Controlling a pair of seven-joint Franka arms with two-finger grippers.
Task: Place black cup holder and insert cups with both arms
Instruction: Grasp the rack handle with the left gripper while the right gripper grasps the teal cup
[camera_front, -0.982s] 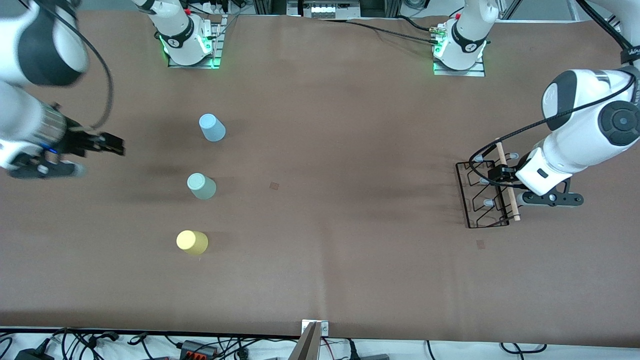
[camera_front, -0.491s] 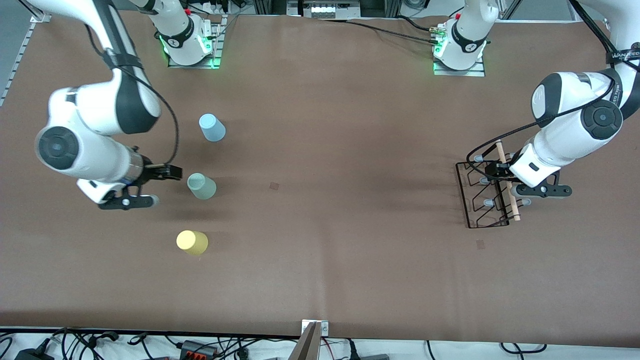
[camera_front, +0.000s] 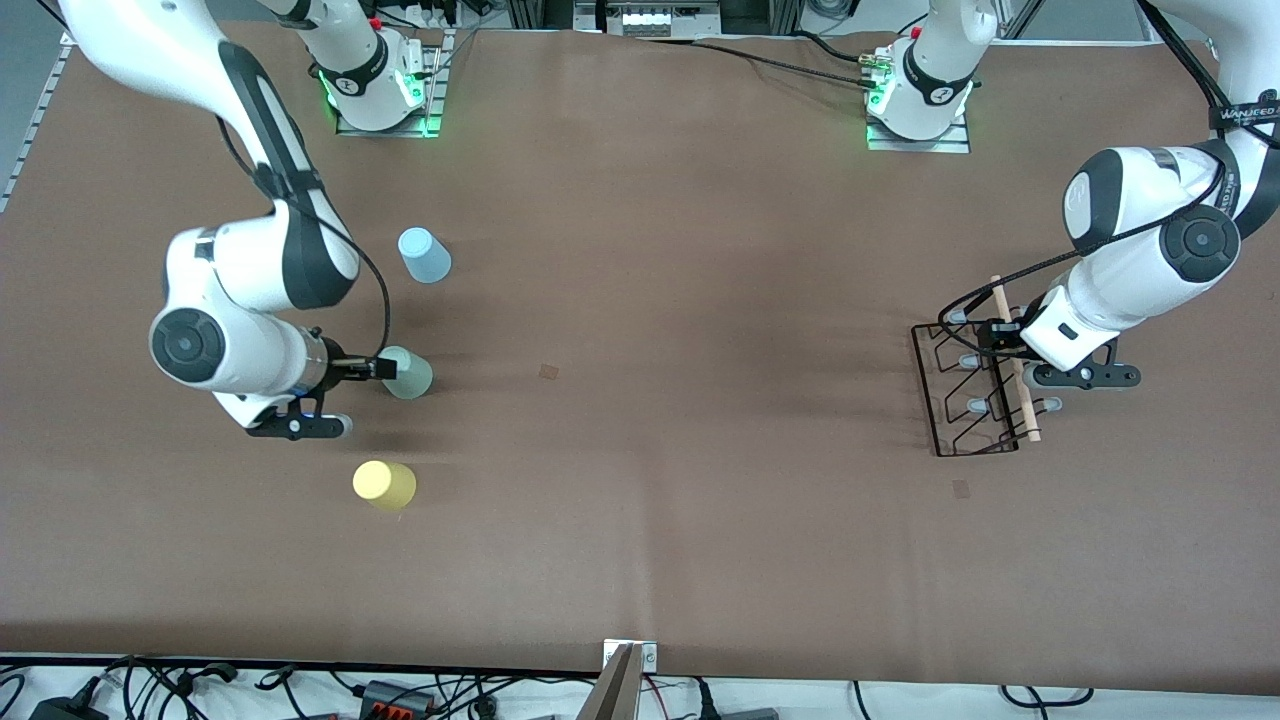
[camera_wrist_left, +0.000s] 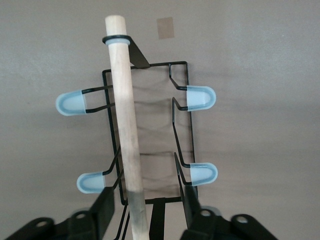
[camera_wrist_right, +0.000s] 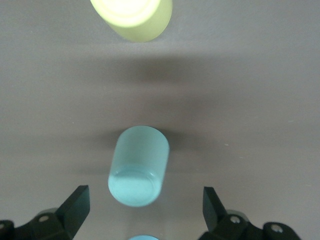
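Observation:
The black cup holder (camera_front: 945, 400) stands at the left arm's end of the table, its wooden rod (camera_front: 1020, 400) on top. My left gripper (camera_front: 992, 338) is over it. In the left wrist view this gripper (camera_wrist_left: 148, 192) is open and straddles the rod (camera_wrist_left: 127, 115), without clamping it, among the pale pegs (camera_wrist_left: 200, 97). The pale green cup (camera_front: 405, 372) stands upside down between the light blue cup (camera_front: 425, 255) and the yellow cup (camera_front: 383, 484). My right gripper (camera_front: 372, 368) is open beside the green cup (camera_wrist_right: 138, 167), which lies just ahead of its fingertips (camera_wrist_right: 76, 200). The yellow cup (camera_wrist_right: 132, 15) is past it.
Both arm bases (camera_front: 380, 90) (camera_front: 920, 95) stand along the table's edge farthest from the front camera. Two small dark square marks (camera_front: 548, 371) (camera_front: 961, 488) lie on the brown table cover. A metal bracket (camera_front: 630, 660) and cables sit at the near edge.
My right arm has swung in from the right arm's end of the table and come down beside the green cup. My left gripper has shifted slightly over the holder's rod.

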